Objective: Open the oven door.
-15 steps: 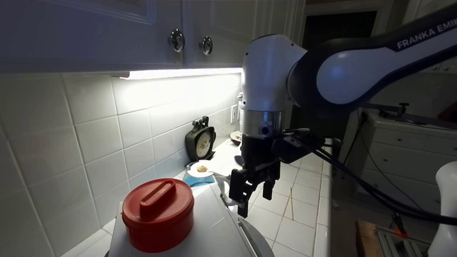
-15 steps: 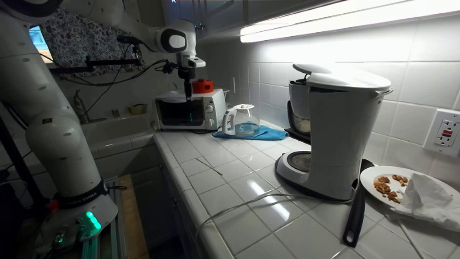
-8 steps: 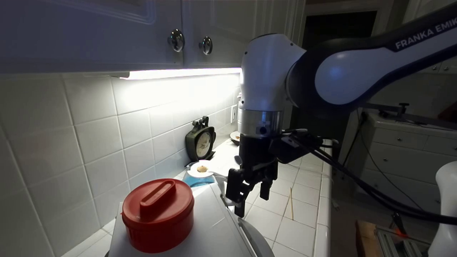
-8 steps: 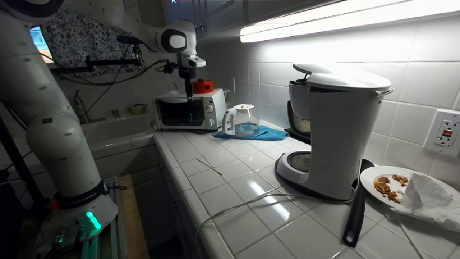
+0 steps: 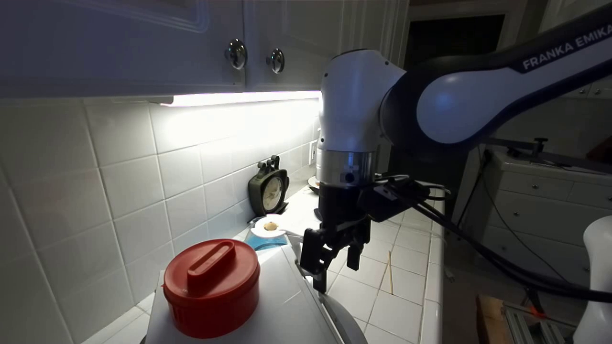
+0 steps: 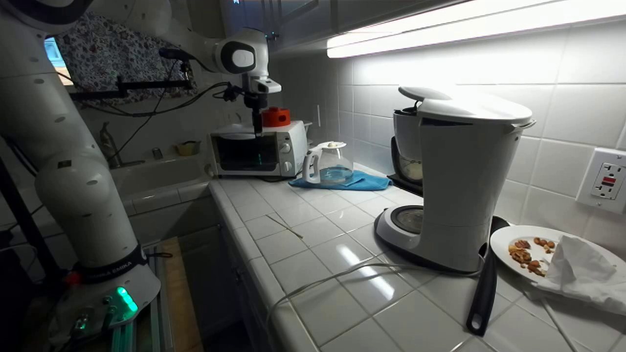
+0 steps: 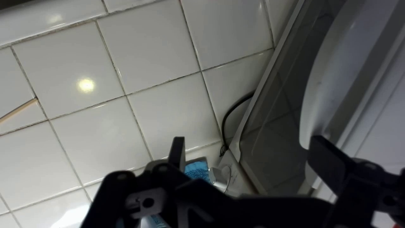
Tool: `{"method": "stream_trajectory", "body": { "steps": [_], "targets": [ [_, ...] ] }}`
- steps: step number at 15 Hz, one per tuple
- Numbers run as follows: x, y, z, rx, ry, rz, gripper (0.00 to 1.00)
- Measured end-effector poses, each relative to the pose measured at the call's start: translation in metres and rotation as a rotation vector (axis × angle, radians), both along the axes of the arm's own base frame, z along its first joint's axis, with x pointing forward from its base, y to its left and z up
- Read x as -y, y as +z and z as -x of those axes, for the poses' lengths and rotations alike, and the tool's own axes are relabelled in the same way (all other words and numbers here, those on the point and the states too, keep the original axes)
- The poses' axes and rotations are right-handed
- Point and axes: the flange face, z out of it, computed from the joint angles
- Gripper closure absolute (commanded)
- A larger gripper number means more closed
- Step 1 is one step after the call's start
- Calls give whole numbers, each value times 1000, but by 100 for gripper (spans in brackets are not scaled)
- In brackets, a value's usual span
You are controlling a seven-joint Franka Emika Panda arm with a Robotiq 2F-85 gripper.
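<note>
1. Both exterior views show a white-tiled kitchen counter [image 6: 293, 259] along a white-tiled wall [image 6: 364, 100].
2. Beside it stands a white-and-black Franka robot arm [image 6: 93, 205].
3. On the counter sits a boxy white toaster oven [image 6: 298, 146].
4. Its flat, dark-glass oven door [image 6: 242, 154] closes the front, standing upright.
5. Pointing down by the door's top edge, the black two-fingered gripper [image 7: 247, 142] has its fingers [image 7: 326, 158] spread wide; one tip is by an end of the curved white handle [image 7: 326, 88], contact impossible to tell.
6. On the oven rests a round, red, lidded plastic container [image 5: 213, 291].
7. A thin wooden stick [image 7: 19, 110] lies apart on the counter.
</note>
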Motion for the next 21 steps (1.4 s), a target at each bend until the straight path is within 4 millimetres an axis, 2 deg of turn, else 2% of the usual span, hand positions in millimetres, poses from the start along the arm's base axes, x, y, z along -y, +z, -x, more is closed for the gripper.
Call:
{"method": "stream_trajectory", "body": {
  "steps": [21],
  "targets": [
    [2, 0, -4, -13, -30, -35, 0]
  ]
}}
